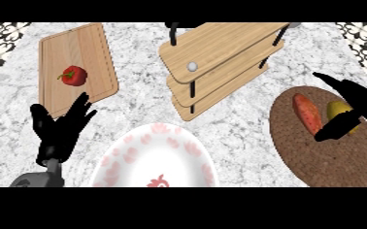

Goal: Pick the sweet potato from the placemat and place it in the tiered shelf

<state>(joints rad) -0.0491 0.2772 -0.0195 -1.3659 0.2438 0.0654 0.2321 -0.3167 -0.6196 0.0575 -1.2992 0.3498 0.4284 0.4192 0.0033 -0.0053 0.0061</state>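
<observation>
Marble counter (143,85): right hand (349,107) spread open over sweet potato (308,113) on placemat (315,160); left hand (61,128) open, resting; tiered shelf (222,53) apart.

Bright, even light with no glare — only faint shadow under the tiered shelf (222,60), edges undistorted.

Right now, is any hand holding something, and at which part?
Nothing is held. The right hand hangs open over the placemat, by the sweet potato. The left hand rests open at the view's left.
</observation>
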